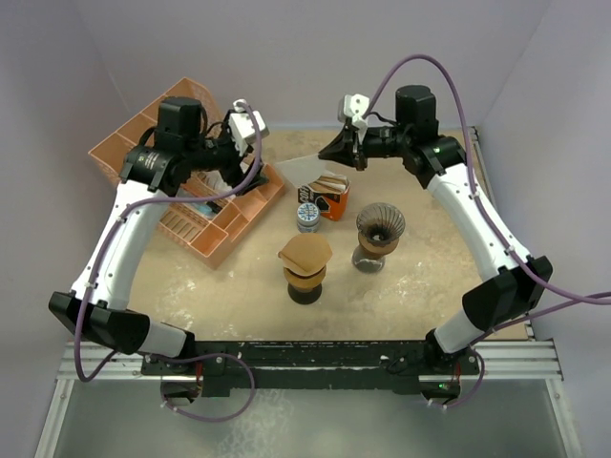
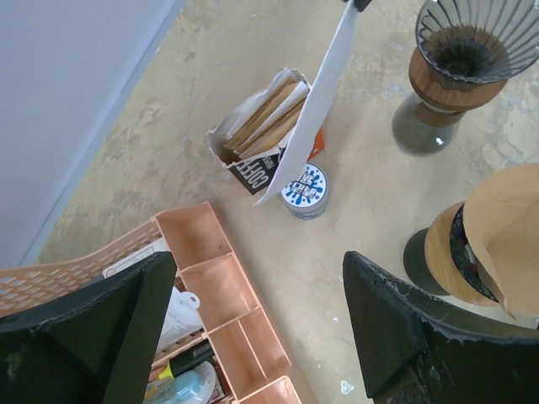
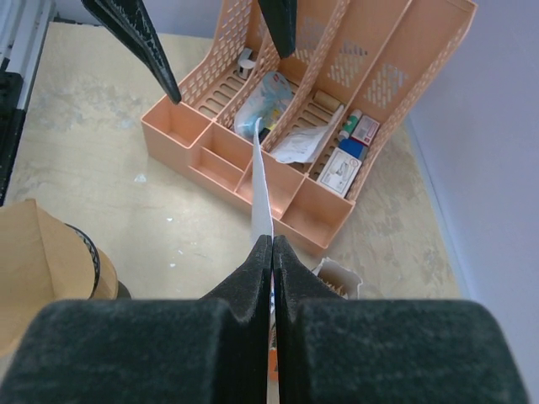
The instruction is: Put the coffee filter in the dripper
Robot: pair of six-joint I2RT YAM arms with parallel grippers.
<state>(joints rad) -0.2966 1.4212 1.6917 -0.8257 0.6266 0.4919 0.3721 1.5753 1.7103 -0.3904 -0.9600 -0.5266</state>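
Note:
My right gripper is shut on a white paper coffee filter and holds it in the air, edge-on, above the open filter box. In the left wrist view the filter hangs over the box. An empty dark glass dripper stands on its wooden collar, right of the box. My left gripper is open and empty above the orange organizer's right corner.
A second dripper with a brown filter in it stands in front. A small round tin sits by the box. The orange desk organizer fills the far left.

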